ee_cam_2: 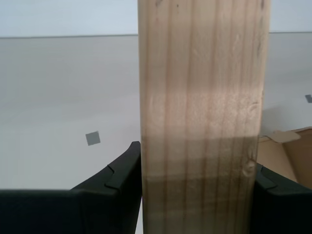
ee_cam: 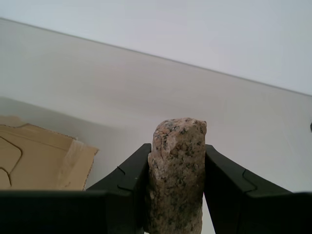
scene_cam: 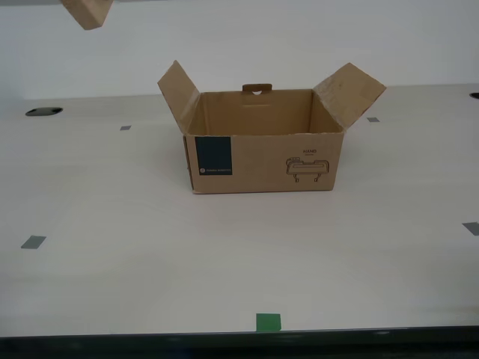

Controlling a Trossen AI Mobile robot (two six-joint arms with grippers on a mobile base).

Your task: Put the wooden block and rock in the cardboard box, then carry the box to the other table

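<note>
The cardboard box [scene_cam: 262, 161] stands open in the middle of the cream table, side flaps spread, with a teal label and a line drawing on its front. No contents are visible in it from this angle. My second gripper [ee_cam_2: 195, 163] is shut on the wooden block [ee_cam_2: 202, 117], which stands upright between its fingers. One end of the wooden block [scene_cam: 88, 11] shows at the top of the exterior view's left, high above the table. My first gripper [ee_cam: 176, 151] is shut on the rock [ee_cam: 176, 180], speckled and upright, beside a box flap [ee_cam: 39, 158]. The other table is out of view.
Grey tape squares [scene_cam: 33, 241] [scene_cam: 471, 228] [scene_cam: 125, 128] mark the tabletop. A green tape piece [scene_cam: 268, 322] sits at the near edge. A dark cable hole [scene_cam: 43, 111] lies at the far side on the exterior view's left. A white wall stands behind.
</note>
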